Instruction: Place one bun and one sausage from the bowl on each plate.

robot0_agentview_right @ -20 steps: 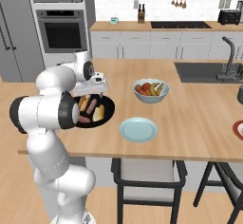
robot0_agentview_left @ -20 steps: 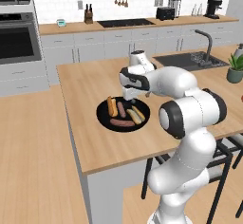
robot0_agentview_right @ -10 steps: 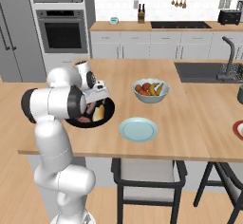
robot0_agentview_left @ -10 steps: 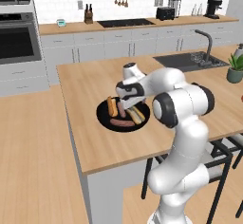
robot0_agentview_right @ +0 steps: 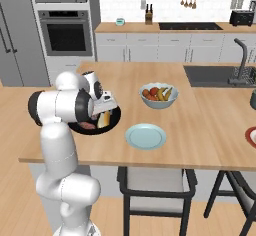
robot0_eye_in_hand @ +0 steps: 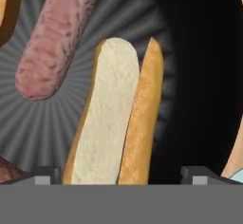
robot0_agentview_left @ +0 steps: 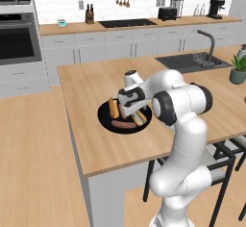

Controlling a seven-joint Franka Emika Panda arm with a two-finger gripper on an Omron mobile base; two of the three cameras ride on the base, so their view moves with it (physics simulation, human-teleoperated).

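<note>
Lowered since earlier: end effector point(robot0_eye_in_hand: 121, 173), fingers spread, straddling bun point(robot0_eye_in_hand: 116, 118) in bowl point(robot0_agentview_left: 106, 120), mid-bench; sausage point(robot0_eye_in_hand: 54, 42) beside.

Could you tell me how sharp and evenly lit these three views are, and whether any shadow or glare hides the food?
Left base view: soft, even light, slightly blurry, no glare; bowl readable. Right base view: equally flat; the arm covers part of the bowl. Hand view: bun and sausage sharp and close, the bowl's right side falling into deep black shadow.
</note>
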